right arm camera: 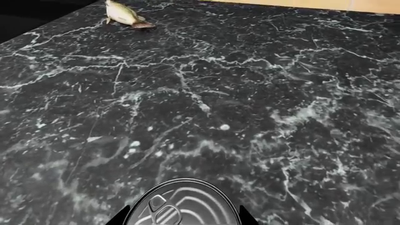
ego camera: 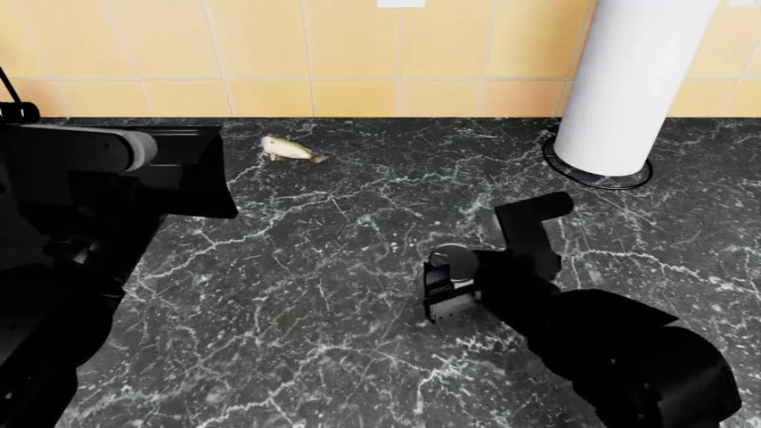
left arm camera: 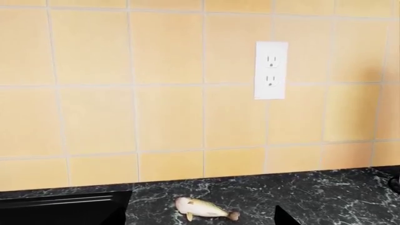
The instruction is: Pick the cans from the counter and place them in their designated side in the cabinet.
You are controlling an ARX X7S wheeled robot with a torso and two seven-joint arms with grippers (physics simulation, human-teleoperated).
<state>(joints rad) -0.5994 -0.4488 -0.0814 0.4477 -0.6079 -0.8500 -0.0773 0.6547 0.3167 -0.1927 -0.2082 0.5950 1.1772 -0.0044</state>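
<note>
The black marble counter (ego camera: 321, 294) runs under a tiled wall. A can (right arm camera: 181, 206) stands between the right gripper (ego camera: 450, 290) fingers, which flank its sides, likely for a lift; actual contact is unclear. The left gripper is visible.

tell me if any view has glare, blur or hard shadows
No glare or blur anywhere. Head view: sharp, evenly lit, with a black wire base ringing the paper-towel roll. Left wrist view: flat light on the tiled wall, faint shading near its edge. Right wrist view: crisp veining on the counter, the can cropped.
</note>
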